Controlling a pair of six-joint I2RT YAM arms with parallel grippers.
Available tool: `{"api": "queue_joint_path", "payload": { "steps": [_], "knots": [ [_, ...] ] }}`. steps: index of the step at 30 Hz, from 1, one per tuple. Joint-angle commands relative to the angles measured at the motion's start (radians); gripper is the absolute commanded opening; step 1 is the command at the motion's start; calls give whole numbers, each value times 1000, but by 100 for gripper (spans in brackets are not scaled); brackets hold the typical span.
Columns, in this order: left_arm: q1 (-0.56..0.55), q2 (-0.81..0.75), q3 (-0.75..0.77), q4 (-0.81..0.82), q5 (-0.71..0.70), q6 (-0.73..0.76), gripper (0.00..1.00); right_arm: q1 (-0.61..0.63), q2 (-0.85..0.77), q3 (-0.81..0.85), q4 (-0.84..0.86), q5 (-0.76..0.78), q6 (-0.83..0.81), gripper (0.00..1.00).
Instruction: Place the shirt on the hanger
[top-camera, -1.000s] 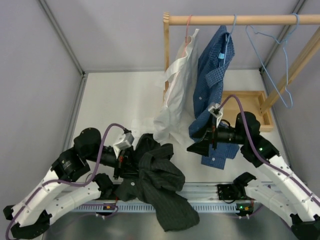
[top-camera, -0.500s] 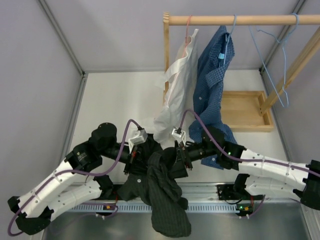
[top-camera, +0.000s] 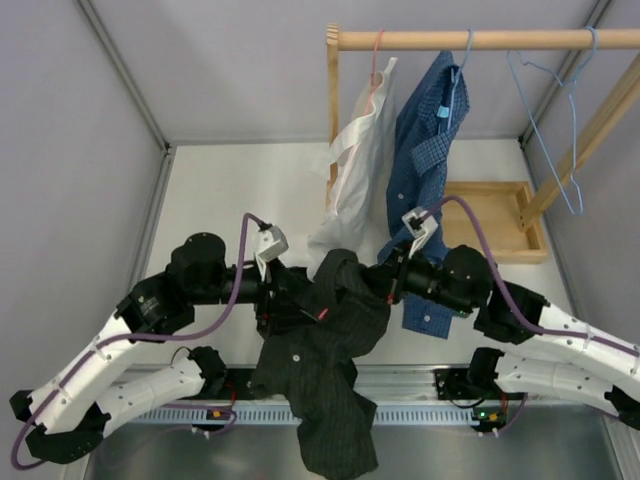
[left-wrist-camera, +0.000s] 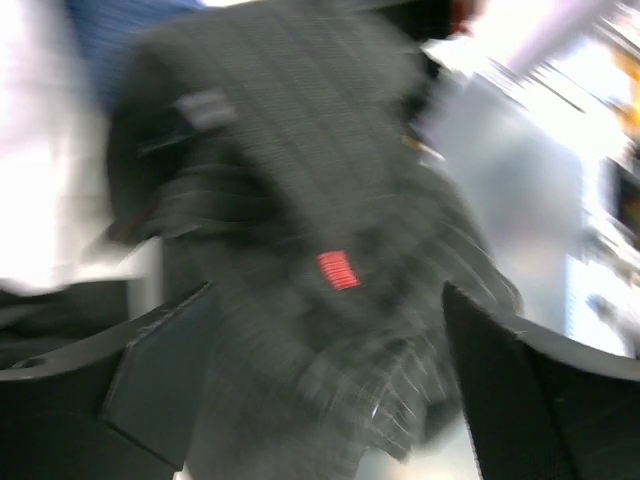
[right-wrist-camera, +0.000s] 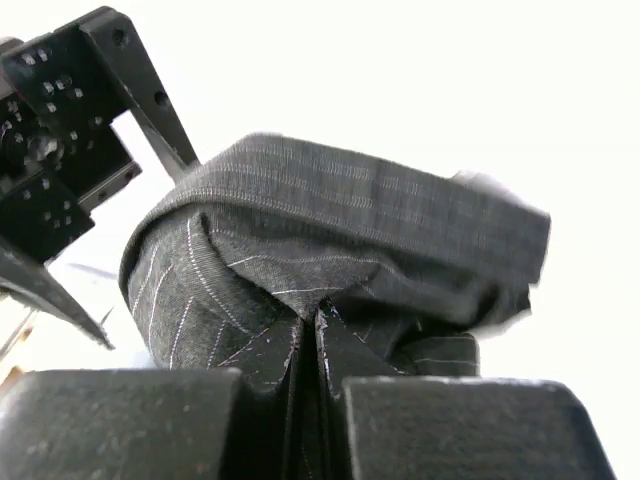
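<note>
Left gripper (top-camera: 288, 300) sat low under the wooden rail (top-camera: 480, 40), left of its post; we saw its jaws wide apart, fabric just in front of them. Shirt (top-camera: 325, 350) hung bunched well below the rail. Right gripper (top-camera: 385, 278), also below the rail, had jaws clamped together on a shirt fold. Hanger (top-camera: 573, 150) hung at the rail's right end, well apart from the shirt

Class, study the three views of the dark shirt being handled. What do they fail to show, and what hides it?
1. Left wrist view: motion blur smears the shirt; its red tag is unreadable.
2. Right wrist view: the right gripper is shut on the shirt, but folds hide which part it pinches.
3. Top view: bunched fabric covers that gripper's fingertips.
</note>
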Motion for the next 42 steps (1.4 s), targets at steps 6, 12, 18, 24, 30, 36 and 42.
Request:
{"api": "queue_joint_path", "payload": {
  "steps": [6,12,18,24,30,36,42],
  "knots": [
    [0,98,174,-62,-511,-56,98,19,7,168,-127,220,-197,0],
    [0,100,78,201,-386,-204,98,36,-50,32,37,-52,-366,0],
    [0,144,-60,551,-91,-325,81,36,-119,-65,120,-217,-463,0],
    [-13,288,-120,744,70,-463,51,36,-154,-106,125,-194,-487,0],
    [-27,316,-214,968,153,-593,19,36,-203,-163,120,-179,-493,0],
    [-43,301,-240,1027,97,-578,0,36,-258,-155,-44,-61,-411,64],
    [-95,284,-287,995,-55,-506,0,36,-272,7,-429,298,-190,94]
  ]
}}
